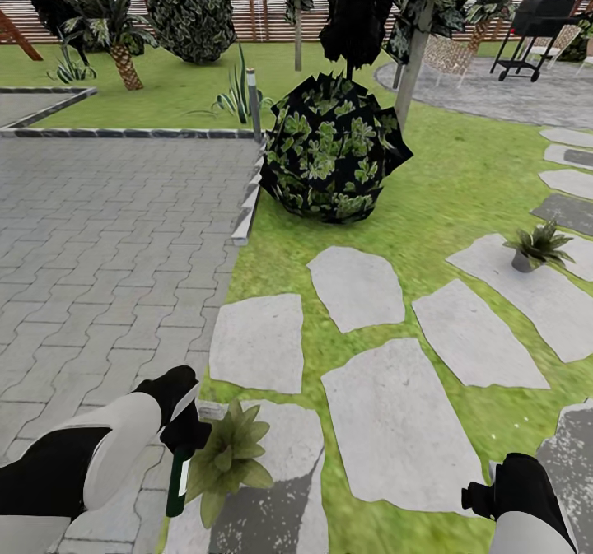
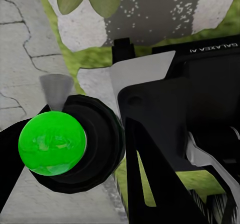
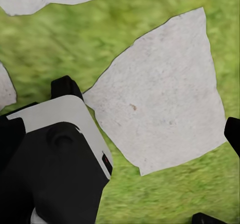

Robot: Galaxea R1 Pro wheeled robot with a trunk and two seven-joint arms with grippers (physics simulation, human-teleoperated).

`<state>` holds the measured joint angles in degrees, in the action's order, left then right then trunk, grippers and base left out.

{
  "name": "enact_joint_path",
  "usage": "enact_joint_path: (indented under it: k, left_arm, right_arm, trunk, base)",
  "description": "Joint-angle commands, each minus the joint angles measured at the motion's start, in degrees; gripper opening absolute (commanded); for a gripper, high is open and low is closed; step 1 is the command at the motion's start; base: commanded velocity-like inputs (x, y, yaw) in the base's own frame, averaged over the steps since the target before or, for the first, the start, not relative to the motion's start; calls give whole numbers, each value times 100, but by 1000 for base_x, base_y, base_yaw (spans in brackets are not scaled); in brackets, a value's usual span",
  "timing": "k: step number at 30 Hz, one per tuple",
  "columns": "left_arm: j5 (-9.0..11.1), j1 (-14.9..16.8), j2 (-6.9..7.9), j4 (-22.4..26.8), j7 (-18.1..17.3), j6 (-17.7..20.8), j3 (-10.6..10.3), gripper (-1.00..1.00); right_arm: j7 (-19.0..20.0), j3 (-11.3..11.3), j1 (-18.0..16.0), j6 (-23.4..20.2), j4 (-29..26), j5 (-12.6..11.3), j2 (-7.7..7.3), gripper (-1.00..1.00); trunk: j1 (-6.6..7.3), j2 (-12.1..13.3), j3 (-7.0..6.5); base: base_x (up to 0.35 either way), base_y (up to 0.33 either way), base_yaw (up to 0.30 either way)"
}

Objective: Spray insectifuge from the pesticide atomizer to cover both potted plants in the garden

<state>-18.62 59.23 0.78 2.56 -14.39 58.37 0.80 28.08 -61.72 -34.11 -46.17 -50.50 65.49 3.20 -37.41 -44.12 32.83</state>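
Big green lawn (image 1: 461, 183) with grey stepping stones (image 1: 395, 426), paving (image 1: 107, 233) off at 9 o'clock, slatted fence (image 1: 263, 15) up at 12, one fat dark bush (image 1: 333, 151) dead centre. Not the target, that bush.

Two potted plants: near one (image 1: 226, 455) down at 7 o'clock on a stone, far one (image 1: 539, 247) out at 3 o'clock on another stone.

Left tool (image 1: 183, 430) right beside the near plant, pinching the pesticide atomizer (image 1: 176, 480), bottle hanging down below the fingers. Right tool (image 1: 494, 496) low at 5 o'clock over grass and stone, carrying nothing visible; fingers spread well apart.

Atomizer: slim dark green body, bit of white label showing, top end hidden in the grip. From the left wrist camera, a round black end with a bright green disc (image 2: 51, 142) in the middle, leaves of the near plant just past it.

Likely trouble from here: nozzle direction unclear from these shots, so spray could easily miss the leaves and hit stone. Sitting this close, could also bump the tiny pot. Far plant well apart, needs a drive over.
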Motion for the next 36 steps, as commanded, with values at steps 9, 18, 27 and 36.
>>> enact_joint_path:
  k: [9,18,27,36]
  left_arm:
    - [-63,1,1,8,-55,17,8,-100]
    - [-63,2,1,8,-55,18,8,-100]
    - [-63,1,1,8,-55,17,8,-100]
    - [-63,1,1,8,-55,18,9,-100]
  right_arm:
    - [53,-24,-8,3,-12,60,6,100]
    - [54,-24,-8,4,-12,60,6,100]
    - [54,-24,-8,3,-12,60,6,100]
    - [53,-24,-8,2,-12,60,6,100]
  trunk:
    - [-1,-5,25]
    - [-1,-5,89]
    - [-1,-5,115]
    - [-1,-5,167]
  base:
    - [0,0,0]
    - [0,0,0]
    - [0,0,0]
    - [0,0,0]
